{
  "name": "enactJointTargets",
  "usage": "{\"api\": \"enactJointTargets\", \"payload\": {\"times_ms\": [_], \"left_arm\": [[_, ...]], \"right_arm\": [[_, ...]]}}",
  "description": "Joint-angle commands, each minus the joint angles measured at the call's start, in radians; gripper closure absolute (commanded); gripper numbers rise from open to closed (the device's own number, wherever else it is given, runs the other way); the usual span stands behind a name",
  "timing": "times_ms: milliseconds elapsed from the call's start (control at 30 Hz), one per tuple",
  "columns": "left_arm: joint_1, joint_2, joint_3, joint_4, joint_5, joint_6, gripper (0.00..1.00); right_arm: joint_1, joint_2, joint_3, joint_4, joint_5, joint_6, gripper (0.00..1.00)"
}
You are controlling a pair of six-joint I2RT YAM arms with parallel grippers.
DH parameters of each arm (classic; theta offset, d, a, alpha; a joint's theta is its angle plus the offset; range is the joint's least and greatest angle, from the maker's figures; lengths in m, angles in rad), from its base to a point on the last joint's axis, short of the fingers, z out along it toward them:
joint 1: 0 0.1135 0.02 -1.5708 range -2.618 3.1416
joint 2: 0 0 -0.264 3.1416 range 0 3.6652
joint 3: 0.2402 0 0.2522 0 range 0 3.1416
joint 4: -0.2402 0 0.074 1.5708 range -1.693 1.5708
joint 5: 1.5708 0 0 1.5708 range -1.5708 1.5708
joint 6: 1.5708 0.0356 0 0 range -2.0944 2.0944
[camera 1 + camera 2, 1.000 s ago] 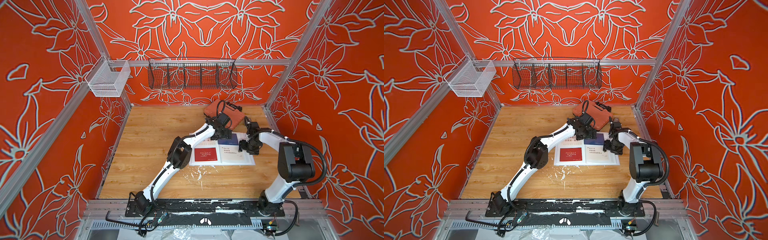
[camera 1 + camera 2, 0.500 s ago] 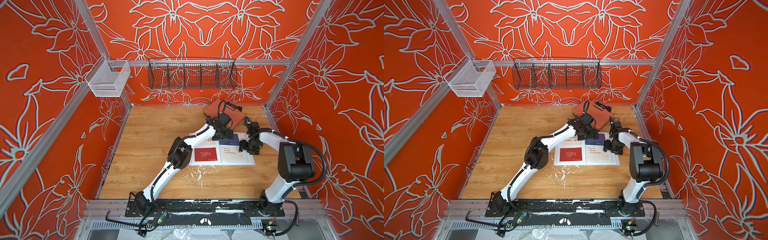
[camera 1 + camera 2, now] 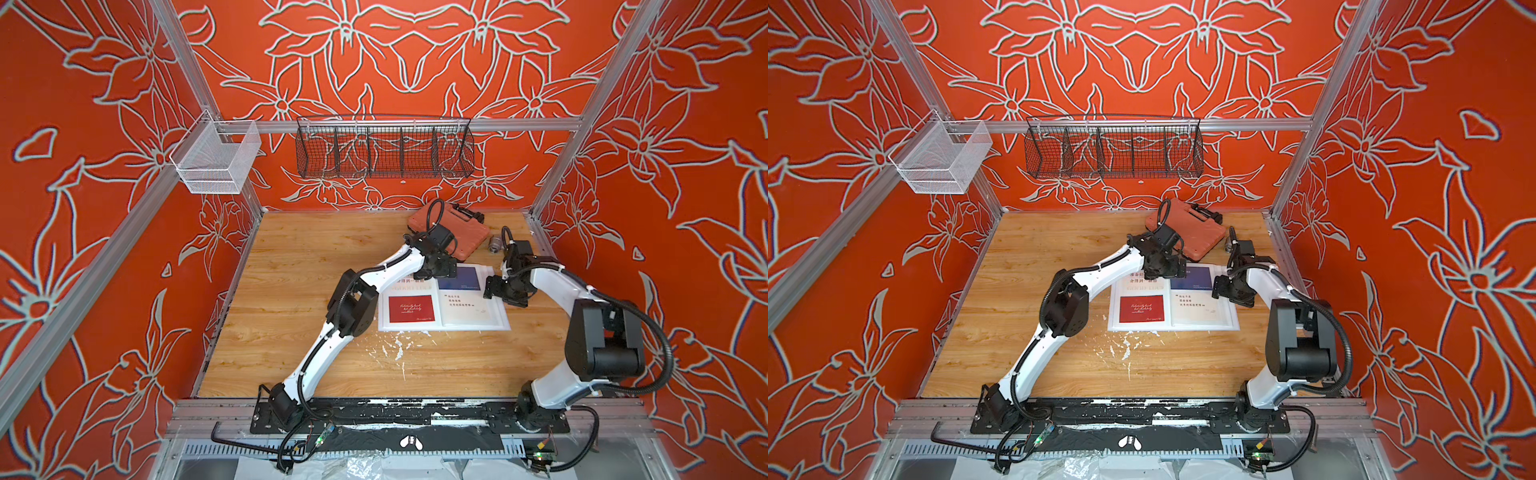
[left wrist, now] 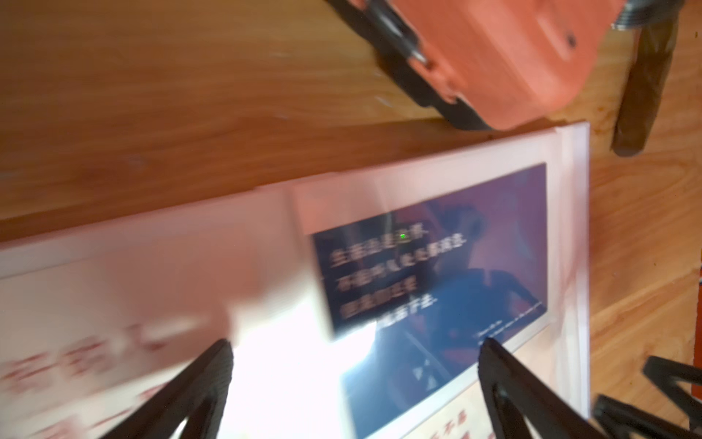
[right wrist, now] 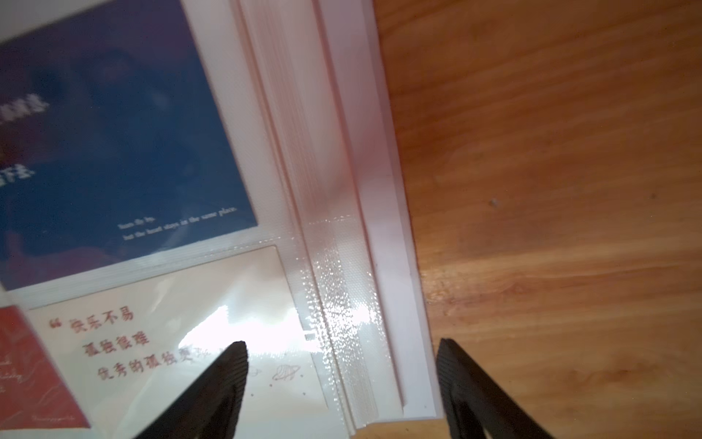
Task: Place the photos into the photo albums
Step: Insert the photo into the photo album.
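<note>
The photo album [image 3: 444, 327] [image 3: 1183, 326] lies open on the table in both top views. On its left page are a dark red photo [image 3: 410, 308] [image 3: 1141, 308] and a white one [image 3: 409, 284], partly under my left arm. Its right page holds a navy photo [image 3: 462, 278] [image 4: 456, 273] [image 5: 114, 133] and a white photo [image 3: 461, 305] [image 5: 171, 342] under glossy clear film. My left gripper [image 3: 435, 272] [image 4: 355, 342] hangs open over the album's far edge near the spine, holding nothing. My right gripper [image 3: 490, 289] [image 5: 342, 344] is open over the album's right edge [image 5: 380, 228], also holding nothing.
An orange ribbed case [image 3: 453, 230] [image 4: 513, 57] lies just behind the album at the back. A small metal fitting [image 3: 494, 245] stands beside it. A black wire basket [image 3: 384, 151] and a white mesh basket [image 3: 216, 160] hang on the walls. White flecks [image 3: 399, 345] mark the wood in front.
Both arms stay nearly where they were over the album, and the photos lie as before. The left wrist view is blurred by motion.
</note>
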Motion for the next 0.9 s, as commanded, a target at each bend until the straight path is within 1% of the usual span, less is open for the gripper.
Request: {"api": "enactJointTargets", "payload": {"times_ms": [0,67,100,167,300,367,400,467,533,600,667,733,867], "left_arm": [[0.034,-0.150,-0.054,-0.017,-0.001,0.027,0.03],[0.068,-0.214,-0.133,-0.029,0.061,0.023,0.03],[0.090,-0.250,-0.184,-0.034,0.097,0.016,0.02],[0.135,-0.322,-0.295,-0.021,0.147,0.015,0.03],[0.232,-0.480,-0.571,0.083,0.184,0.030,0.03],[0.291,-0.515,-0.648,0.121,0.222,0.050,0.03],[0.323,-0.516,-0.665,0.130,0.244,0.068,0.03],[0.367,-0.500,-0.668,0.142,0.260,0.110,0.03],[0.396,-0.461,-0.639,0.139,0.278,0.142,0.03],[0.414,-0.415,-0.592,0.134,0.323,0.173,0.03],[0.420,-0.386,-0.564,0.145,0.327,0.205,0.03],[0.434,-0.351,-0.532,0.142,0.343,0.228,0.03],[0.479,-0.278,-0.479,0.159,0.421,0.245,0.02]], "right_arm": [[-0.019,-0.002,0.031,-0.037,-0.040,-0.042,0.14],[-0.025,0.012,0.048,-0.042,-0.084,-0.059,0.14],[-0.025,0.014,0.051,-0.033,-0.118,-0.059,0.11],[-0.025,0.026,0.056,-0.029,-0.141,-0.052,0.07],[-0.025,0.085,0.054,-0.027,-0.146,-0.057,0.06],[-0.025,0.115,0.052,-0.028,-0.159,-0.055,0.07],[-0.023,0.125,0.050,-0.029,-0.159,-0.051,0.08],[-0.023,0.126,0.041,-0.033,-0.151,-0.044,0.09],[-0.022,0.113,0.034,-0.058,-0.119,-0.039,0.09],[-0.022,0.078,0.018,-0.075,-0.071,-0.032,0.09],[-0.022,0.044,0.002,-0.085,-0.041,-0.026,0.08],[-0.023,0.033,-0.010,-0.095,-0.040,-0.018,0.08],[-0.023,0.047,-0.043,-0.106,-0.051,-0.003,0.08]]}}
